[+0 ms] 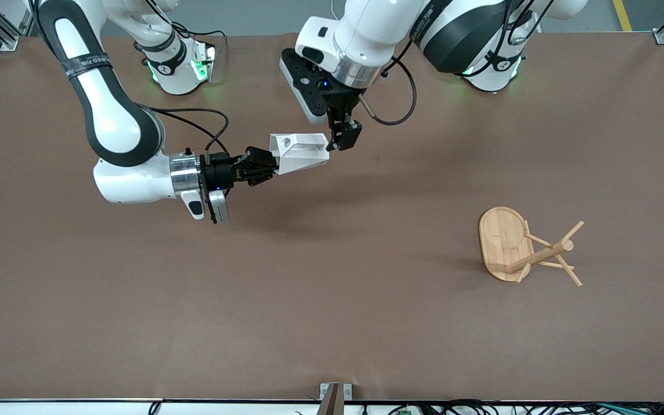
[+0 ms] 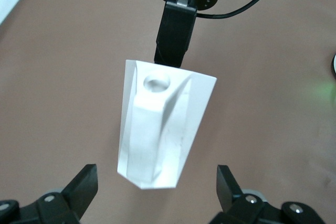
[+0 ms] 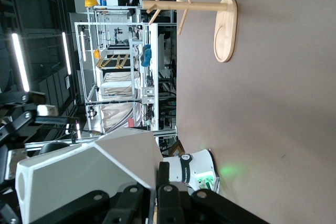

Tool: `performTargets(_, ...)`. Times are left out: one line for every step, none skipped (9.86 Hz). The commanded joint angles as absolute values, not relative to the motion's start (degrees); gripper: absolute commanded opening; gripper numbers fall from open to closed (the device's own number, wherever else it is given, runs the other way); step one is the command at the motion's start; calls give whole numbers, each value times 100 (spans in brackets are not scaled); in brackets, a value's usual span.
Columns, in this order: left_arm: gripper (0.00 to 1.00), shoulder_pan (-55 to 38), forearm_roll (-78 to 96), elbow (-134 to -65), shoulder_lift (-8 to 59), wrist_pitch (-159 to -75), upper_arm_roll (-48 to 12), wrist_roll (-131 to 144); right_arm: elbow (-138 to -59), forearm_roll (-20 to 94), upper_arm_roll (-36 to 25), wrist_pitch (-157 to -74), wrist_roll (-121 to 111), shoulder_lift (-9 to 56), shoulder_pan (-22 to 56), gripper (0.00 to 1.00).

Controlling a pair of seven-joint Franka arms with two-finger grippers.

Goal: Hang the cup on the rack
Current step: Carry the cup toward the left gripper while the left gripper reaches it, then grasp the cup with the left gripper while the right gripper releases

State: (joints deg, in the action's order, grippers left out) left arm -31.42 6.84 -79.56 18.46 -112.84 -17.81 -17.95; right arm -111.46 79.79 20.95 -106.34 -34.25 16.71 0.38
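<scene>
The right hand (image 1: pixel 268 164) holds the cup (image 1: pixel 300 153) clamped, sideways, above the tabletop (image 1: pixel 332 323). The left wrist view shows the left hand (image 2: pixel 155 187) with fingers wide apart around the cup's end. The rack (image 1: pixel 525 248) stands on the left arm's side of the table.

Even, diffuse light from overhead leaves the brown bench (image 1: pixel 332 323) evenly bright in the front view, with soft, faint shadows under both arms and beside the rack (image 1: pixel 516 245). Green glow marks the arm bases. In the left wrist view the white cup (image 2: pixel 163 129) is sharp. The right wrist view shows glaring ceiling strip lights.
</scene>
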Motion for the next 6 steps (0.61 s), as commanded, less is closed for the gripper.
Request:
performTargets(100, -3129, 765, -7954, 2188, -11417, -1890, -2065, -11364, 8191, 2153, -10591, -3533, 1450, -18, 0)
performTargets(100, -3129, 773, -7954, 2275, -11417, -1898, -2170, -11364, 8191, 2162, -10573, -3533, 1450, -18, 0)
performTargets(100, -3112, 895, -7954, 2311, -11417, -1890, -2406, -11364, 8270, 2162, -10573, -3533, 1433, -18, 0)
performTargets(100, -3111, 931, -7954, 2364, -11417, -1890, -2582, -11356, 8392, 2162, -10556, -3533, 1424, 0, 0)
performTargets(100, -3111, 940, -7954, 2399, -11417, -1890, -2627, -11355, 8428, 2171, -10556, -3533, 1424, 0, 0)
performTargets(98, -3129, 940, -7963, 2391, -11417, -1890, -2619, -11355, 8437, 2197, -10556, -3533, 1354, -9, 0)
